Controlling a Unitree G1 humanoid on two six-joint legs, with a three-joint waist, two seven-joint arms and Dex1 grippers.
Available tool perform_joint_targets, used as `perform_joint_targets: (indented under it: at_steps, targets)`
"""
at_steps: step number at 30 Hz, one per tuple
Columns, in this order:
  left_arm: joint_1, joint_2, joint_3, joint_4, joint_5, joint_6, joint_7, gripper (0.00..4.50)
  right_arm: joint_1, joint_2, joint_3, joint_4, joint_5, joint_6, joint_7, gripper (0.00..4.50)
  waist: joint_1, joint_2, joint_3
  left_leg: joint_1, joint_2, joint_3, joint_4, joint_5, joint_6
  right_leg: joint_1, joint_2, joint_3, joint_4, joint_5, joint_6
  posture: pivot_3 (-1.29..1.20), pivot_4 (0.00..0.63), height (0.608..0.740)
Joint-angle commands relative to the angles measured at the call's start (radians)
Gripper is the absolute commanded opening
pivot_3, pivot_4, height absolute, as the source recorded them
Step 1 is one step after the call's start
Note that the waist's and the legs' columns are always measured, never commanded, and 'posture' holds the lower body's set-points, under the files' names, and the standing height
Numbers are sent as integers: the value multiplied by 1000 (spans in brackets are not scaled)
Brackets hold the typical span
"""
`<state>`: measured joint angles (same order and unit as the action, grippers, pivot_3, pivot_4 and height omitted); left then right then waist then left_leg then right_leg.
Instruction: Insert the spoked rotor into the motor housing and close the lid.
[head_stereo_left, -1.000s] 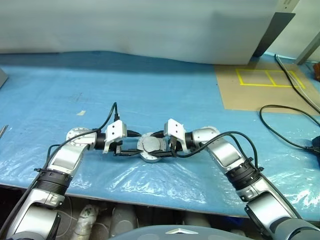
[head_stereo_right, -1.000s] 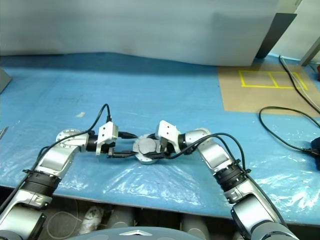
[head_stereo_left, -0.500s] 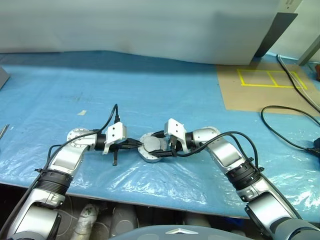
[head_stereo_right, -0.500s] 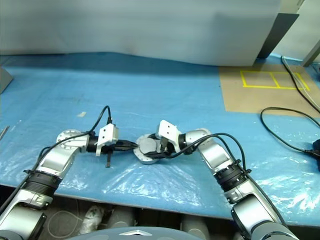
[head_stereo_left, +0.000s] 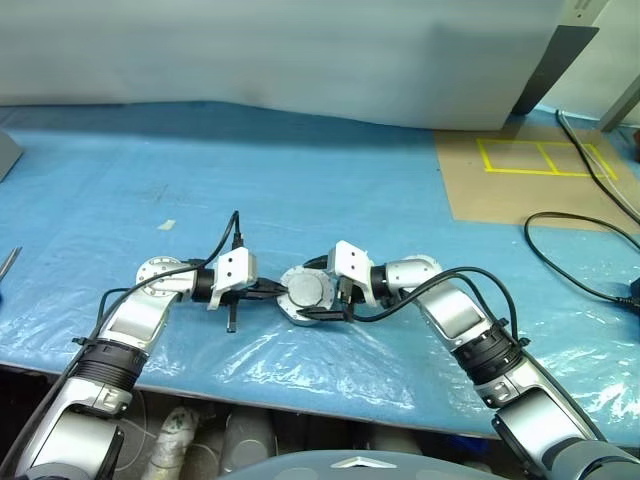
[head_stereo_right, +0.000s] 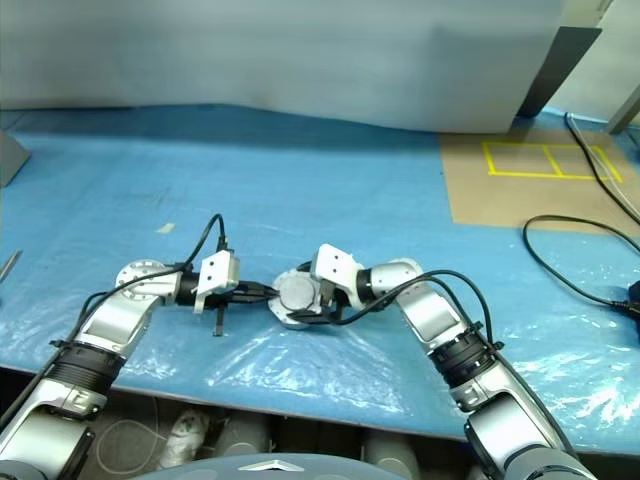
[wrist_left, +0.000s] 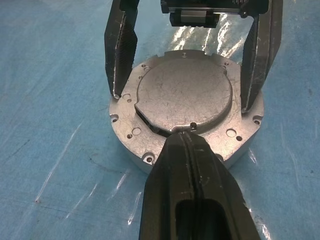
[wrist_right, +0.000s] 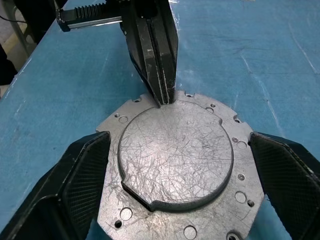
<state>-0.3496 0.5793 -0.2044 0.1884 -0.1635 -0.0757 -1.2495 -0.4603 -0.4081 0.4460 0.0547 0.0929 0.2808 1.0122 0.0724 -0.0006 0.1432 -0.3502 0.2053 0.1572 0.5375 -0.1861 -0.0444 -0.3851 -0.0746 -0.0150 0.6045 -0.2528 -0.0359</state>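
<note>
The motor housing (wrist_left: 131, 146) is a round grey metal puck lying flat on the blue table, with its scratched grey lid (wrist_right: 175, 155) seated on top. The spoked rotor is hidden. My left gripper (head_stereo_left: 272, 290) is shut, and its joined fingertips (wrist_left: 191, 142) rest against the lid's edge at the notch. My right gripper (wrist_right: 177, 145) reaches in from the opposite side and is open. Its black fingers (wrist_right: 82, 180) stand on either side of the housing, apart from its rim.
Crinkled clear plastic covers the table's front edge (head_stereo_left: 300, 385). A brown board with yellow tape squares (head_stereo_left: 540, 155) lies at the back right, with a black cable (head_stereo_left: 570, 250) looping in front of it. A small scrap of tape (head_stereo_left: 166, 225) lies to the left.
My left gripper has shut, and its tips have come onto the lid's edge. The right gripper's fingers have spread wider off the housing. Both hands stay in place.
</note>
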Motion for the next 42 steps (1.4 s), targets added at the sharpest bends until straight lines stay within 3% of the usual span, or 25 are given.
perform_joint_targets:
  at_steps: [1, 10, 16, 19, 25, 34, 37, 42]
  targets:
    - [0, -12, -31, 10, 25, -5, 6, 0, 10, -33, -15, 8, 4, 84, 19, 4493, 2, 0, 0, -1, 0, 0, 0, 0, 0, 0, 0, 0, 0, 0, 0, 0, 150, 740]
    - [-13, -11, -26, 35, 30, -17, 7, 0, 2, -14, -237, -134, 265, 317, 19, 4493, 13, 2, 2, -13, 0, 0, 1, 3, -4, -10, 0, 0, 1, 0, 0, 0, 150, 740]
    - [-4, -6, -22, 20, 27, -14, 14, 0, 14, 0, -460, -36, 489, 794, -100, 4493, 20, 2, 2, -16, 0, 0, 2, 3, -4, -13, 1, -2, 2, 0, 1, 0, 150, 740]
    - [6, 2, -20, 8, 22, -10, 13, 0, 75, -9, -474, -50, 537, 937, -125, 4493, 23, 2, 2, -16, 0, 0, 3, 3, -4, -13, 1, -3, 2, 0, 0, 0, 150, 740]
    - [2, -2, -20, -1, 18, -5, 17, 0, 110, 75, -500, -93, 620, 1043, -193, 4493, 22, 2, 2, -15, 0, 0, 2, 3, -5, -13, 1, -5, 2, 0, 0, 0, 150, 740]
    - [-9, -1, -14, 0, 11, 4, 15, 0, 96, 157, -507, -66, 639, 1035, -269, 4493, 20, 3, 2, -15, 0, 0, 3, 3, -5, -13, 1, -5, 3, 0, 0, 0, 150, 740]
    - [-8, 1, -13, -2, 11, 6, 14, 0, 92, 162, -523, -70, 647, 1025, -276, 3873, 21, 3, 2, -15, 0, 0, 3, 3, -5, -13, 1, -5, 4, 0, -1, 0, 150, 740]
    - [-10, 2, -13, -1, 11, 8, 14, 0, 102, 161, -514, -78, 655, 1013, -278, 2194, 22, 3, 2, -16, 0, 0, 3, 3, -5, -13, 1, -5, 3, 0, -1, 0, 150, 740]
